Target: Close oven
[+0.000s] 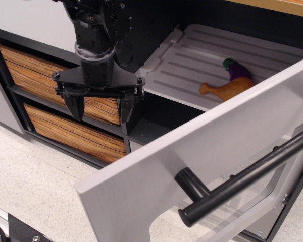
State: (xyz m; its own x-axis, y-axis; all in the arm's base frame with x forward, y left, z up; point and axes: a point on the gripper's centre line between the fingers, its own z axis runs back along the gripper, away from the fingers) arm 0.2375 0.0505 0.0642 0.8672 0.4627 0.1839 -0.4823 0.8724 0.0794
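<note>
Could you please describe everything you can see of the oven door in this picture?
The oven door hangs open, swung out toward the camera and tilted. It looks like grey brushed board with a clear rectangular window cut into it. A thick black bar handle stands off its front on round posts. Behind it, the white ribbed rack is exposed. The gripper hangs open to the left, not touching the door.

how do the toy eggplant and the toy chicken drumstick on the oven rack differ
The eggplant is purple with a green cap; the chicken drumstick is orange-brown. The eggplant looks shorter and lies farther back on the white rack; the drumstick looks longer and lies nearer the open oven door, its narrow end pointing left. Both rest side by side, seemingly touching, inside the open oven.
</note>
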